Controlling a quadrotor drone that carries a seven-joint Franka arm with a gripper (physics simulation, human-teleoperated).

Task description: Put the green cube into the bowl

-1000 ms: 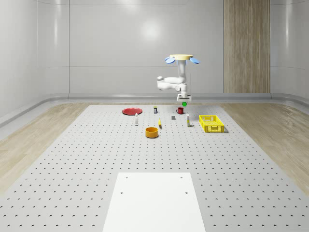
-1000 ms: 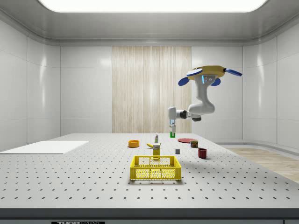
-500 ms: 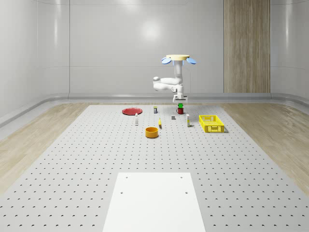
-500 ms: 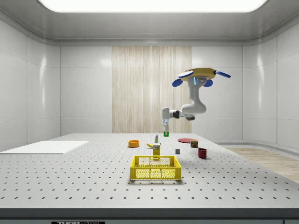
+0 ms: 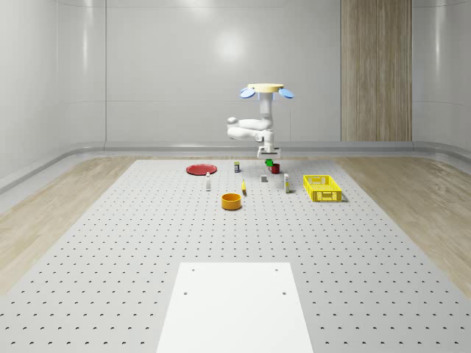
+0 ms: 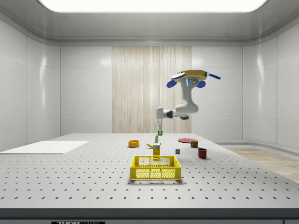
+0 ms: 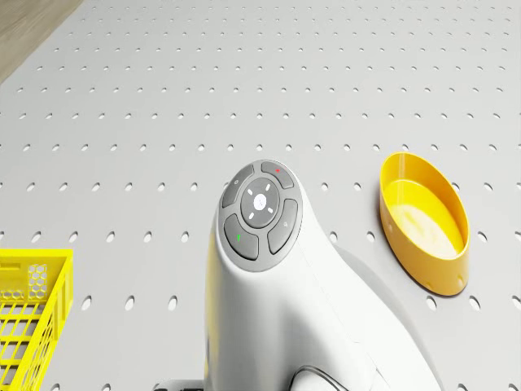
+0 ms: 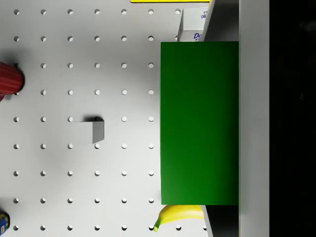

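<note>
Colours & patterns, tabletop w/ drone above

Table [image 5: 110, 243] is pale grey w/ a regular grid of dark holes; a plain white panel [image 5: 234, 305] sits on it. Bowl [image 7: 425, 220] is yellow-orange, lighter inside. Cube [image 8: 199, 123] is solid dark green, no markings. Crate [image 6: 155, 168] is bright yellow, open mesh sides. Plate [image 5: 200, 169] is red, mug [image 6: 202, 152] dark red. Banana [image 8: 180, 215] is yellow w/ greenish tip. Small block [image 8: 98, 131] is grey. Carton [image 8: 193, 25] is white w/ blue lettering, prob. a label. Arm [image 7: 285, 285] is white w/ dark grey button pad; drone [image 6: 189, 77] has a tan-yellow body, blue rotors. Back wall has a wood-grain strip [image 5: 376, 70].
</note>
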